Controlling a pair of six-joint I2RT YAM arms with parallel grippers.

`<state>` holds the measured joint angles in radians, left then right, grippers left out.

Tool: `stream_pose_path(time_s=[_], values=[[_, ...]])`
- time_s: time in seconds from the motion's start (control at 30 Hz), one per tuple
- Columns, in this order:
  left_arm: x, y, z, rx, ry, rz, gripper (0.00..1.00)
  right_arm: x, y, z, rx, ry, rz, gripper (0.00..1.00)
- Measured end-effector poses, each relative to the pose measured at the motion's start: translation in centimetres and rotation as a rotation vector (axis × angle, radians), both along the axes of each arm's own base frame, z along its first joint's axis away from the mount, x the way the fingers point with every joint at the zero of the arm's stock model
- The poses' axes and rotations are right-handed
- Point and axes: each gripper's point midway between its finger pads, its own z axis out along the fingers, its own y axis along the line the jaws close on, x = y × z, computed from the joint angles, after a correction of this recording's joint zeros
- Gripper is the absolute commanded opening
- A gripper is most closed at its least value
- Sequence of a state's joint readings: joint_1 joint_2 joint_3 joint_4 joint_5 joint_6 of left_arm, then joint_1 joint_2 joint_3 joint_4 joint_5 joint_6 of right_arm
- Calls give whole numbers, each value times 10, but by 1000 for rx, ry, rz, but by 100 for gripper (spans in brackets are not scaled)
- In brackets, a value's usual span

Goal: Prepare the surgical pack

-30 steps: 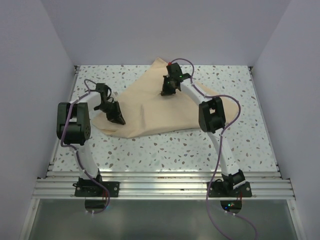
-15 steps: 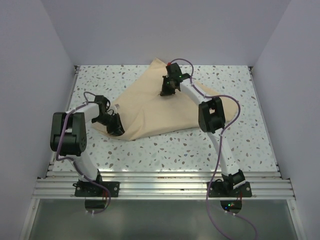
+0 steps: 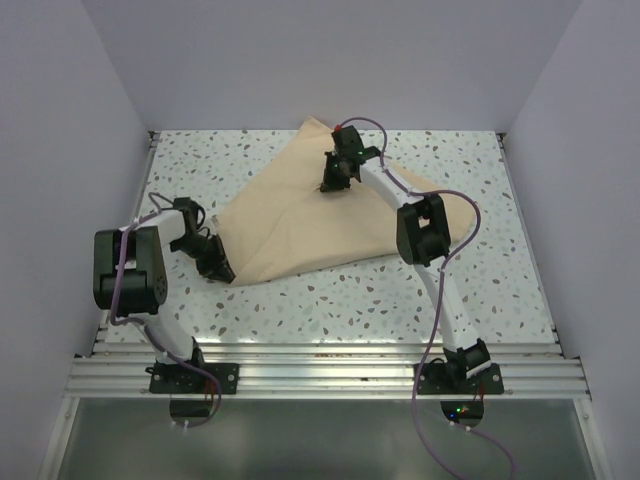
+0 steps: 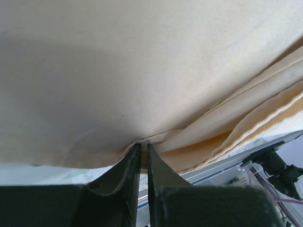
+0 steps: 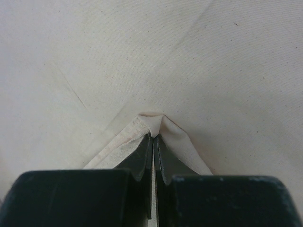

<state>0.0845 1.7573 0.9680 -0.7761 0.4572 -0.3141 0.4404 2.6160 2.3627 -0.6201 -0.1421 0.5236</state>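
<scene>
Though seemingly layered, soft tan wrap sheet point(image 3: 300, 215); roughly triangular

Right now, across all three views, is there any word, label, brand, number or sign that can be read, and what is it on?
None can be read in any view.
The cloth is plain tan fabric with no print or tag in sight.
The table has only a speckled pattern.
The left arm and the right arm show no lettering that can be made out.
</scene>
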Motion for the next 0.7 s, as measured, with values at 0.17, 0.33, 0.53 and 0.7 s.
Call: stream_pose_path(time_s=[0.17,0.33,0.53,0.7], values=[[4,23,3,65,25,58,18,0,0,0,0,0,0,0],[33,43,10,124,-32,85,18,0,0,0,0,0,0,0],[60,35,37,56,-162,88,16,0,0,0,-1,0,1,0],[81,-5,77,-133,-351,16,0,0,0,0,-1,0,1,0]])
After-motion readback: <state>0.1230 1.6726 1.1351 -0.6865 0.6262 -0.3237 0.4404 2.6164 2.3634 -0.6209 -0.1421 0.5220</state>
